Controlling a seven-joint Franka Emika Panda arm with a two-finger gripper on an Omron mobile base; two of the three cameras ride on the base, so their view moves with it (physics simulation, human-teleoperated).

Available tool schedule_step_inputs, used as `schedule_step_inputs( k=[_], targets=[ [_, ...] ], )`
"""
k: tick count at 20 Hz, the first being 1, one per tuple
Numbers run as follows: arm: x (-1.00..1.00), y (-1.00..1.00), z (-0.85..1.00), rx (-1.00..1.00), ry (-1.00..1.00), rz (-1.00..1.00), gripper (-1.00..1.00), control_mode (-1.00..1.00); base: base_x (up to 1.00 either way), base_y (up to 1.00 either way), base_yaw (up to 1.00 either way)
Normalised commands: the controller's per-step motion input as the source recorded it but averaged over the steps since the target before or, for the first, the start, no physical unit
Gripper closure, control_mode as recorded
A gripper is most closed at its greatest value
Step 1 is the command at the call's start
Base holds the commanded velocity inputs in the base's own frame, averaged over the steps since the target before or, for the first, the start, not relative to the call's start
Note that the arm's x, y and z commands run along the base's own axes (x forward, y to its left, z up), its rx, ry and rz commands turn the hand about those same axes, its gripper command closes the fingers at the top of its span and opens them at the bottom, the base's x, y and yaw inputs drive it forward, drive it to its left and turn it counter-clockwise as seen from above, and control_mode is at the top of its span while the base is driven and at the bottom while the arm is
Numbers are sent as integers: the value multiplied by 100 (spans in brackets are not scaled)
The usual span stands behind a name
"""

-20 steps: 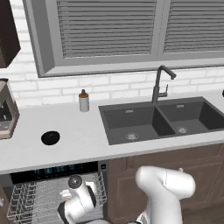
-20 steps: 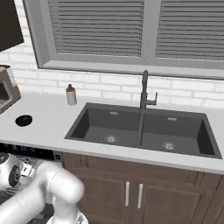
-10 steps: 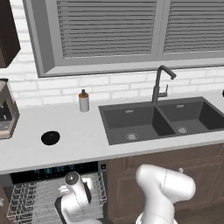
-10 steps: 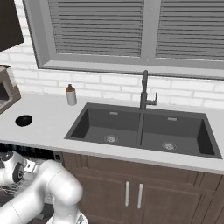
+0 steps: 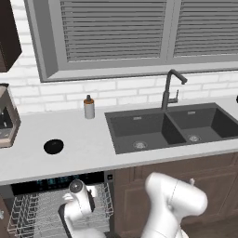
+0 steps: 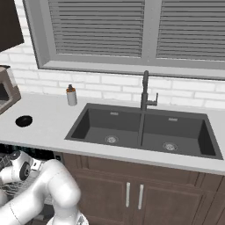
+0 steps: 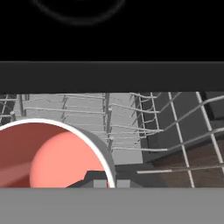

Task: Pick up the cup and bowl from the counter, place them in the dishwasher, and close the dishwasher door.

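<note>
My gripper (image 7: 108,183) is shut on the wall of the cup (image 7: 48,153), a white cup with a red inside, low at the left of the hand view. It hangs just above the white wire rack (image 7: 127,127) of the open dishwasher (image 5: 56,183). From the base, my wrist (image 5: 77,189) reaches down over the rack (image 5: 32,214) under the counter (image 5: 88,153). The black bowl (image 5: 53,146) sits on the counter to the left of the sink, also seen as the bowl (image 6: 23,121). The dishwasher door is open beneath the rack.
A dark double sink (image 5: 172,128) with a faucet (image 5: 168,90) takes up the counter's right part. A grey soap bottle (image 5: 89,107) stands by the wall and a coffee machine (image 5: 7,118) at the far left. Brown cabinets (image 6: 140,193) stand beside the dishwasher.
My hand has shifted slightly over the rack, still holding the cup. The bowl and everything else on the counter stay where they were.
</note>
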Motion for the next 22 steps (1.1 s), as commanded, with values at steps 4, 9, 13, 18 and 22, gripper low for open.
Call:
schedule_step_inputs(
  k=[4, 9, 13, 18, 22],
  targets=[
    [27, 28, -44, -4, -2, 0, 100, -100, 0, 0, 0],
    [19, 29, -47, -2, -2, 0, 100, -100, 0, 0, 0],
    [6, 25, -33, 0, 0, 0, 100, -100, 0, 0, 0],
    [-20, 21, -7, 0, -1, 0, -100, -100, 0, 0, 0],
    [-72, 14, 0, 0, -11, 0, -100, -100, 0, 0, 0]
  ],
)
